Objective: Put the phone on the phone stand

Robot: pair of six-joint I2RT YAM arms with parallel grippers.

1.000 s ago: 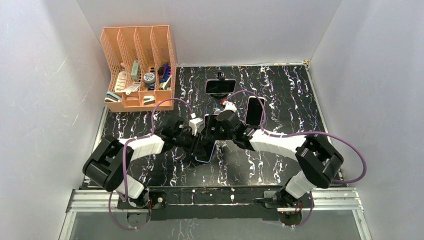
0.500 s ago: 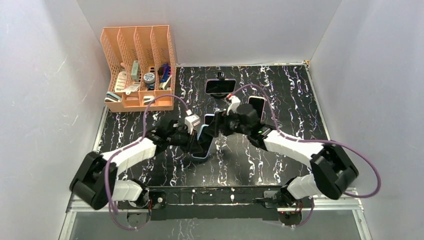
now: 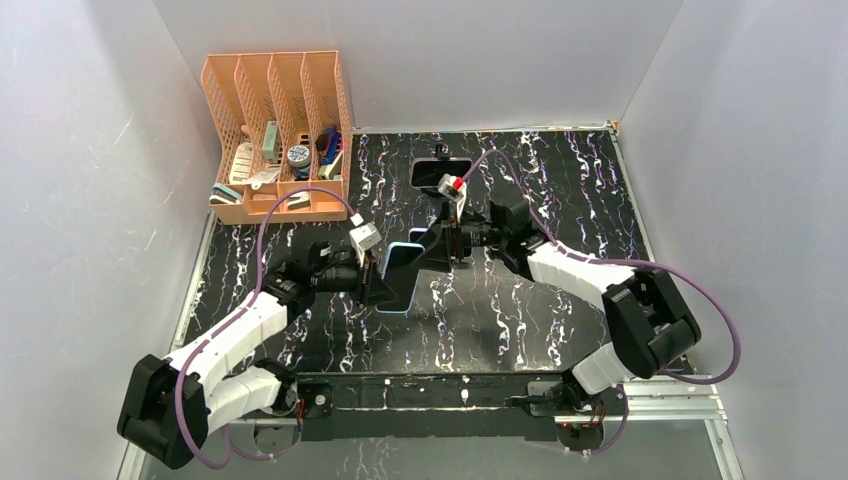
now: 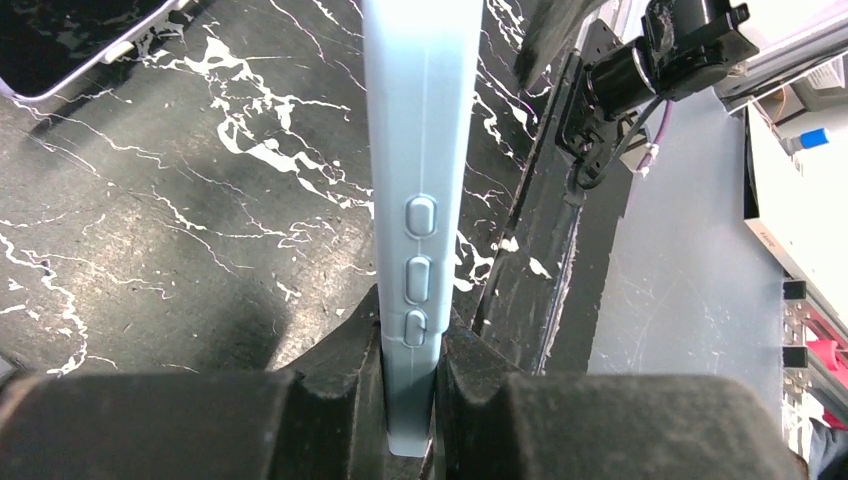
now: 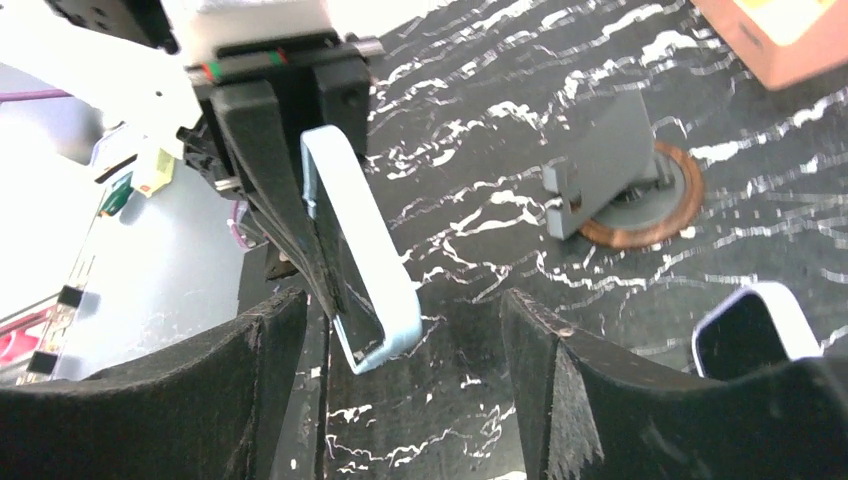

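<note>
My left gripper (image 3: 385, 282) is shut on the side of a phone in a light blue case (image 3: 402, 268) and holds it screen up above the black marbled table. In the left wrist view, the phone (image 4: 418, 150) is clamped between the fingers (image 4: 350, 350). My right gripper (image 3: 434, 246) is open and empty, its fingers (image 5: 270, 340) spread just short of the phone's free end (image 5: 375, 290) without touching it. The grey phone stand (image 5: 610, 165) on a round copper base stands beyond the phone in the right wrist view. I cannot make it out in the top view.
An orange desk organiser (image 3: 275, 135) with small items stands at the back left. A second phone (image 3: 440, 172) sits at the back centre. A white-edged phone (image 4: 80, 40) is propped up under the grippers and also shows in the right wrist view (image 5: 750, 330).
My left arm has risen, carrying the blue phone with it. My right arm has risen and turned, and its open gripper now points at the phone.
</note>
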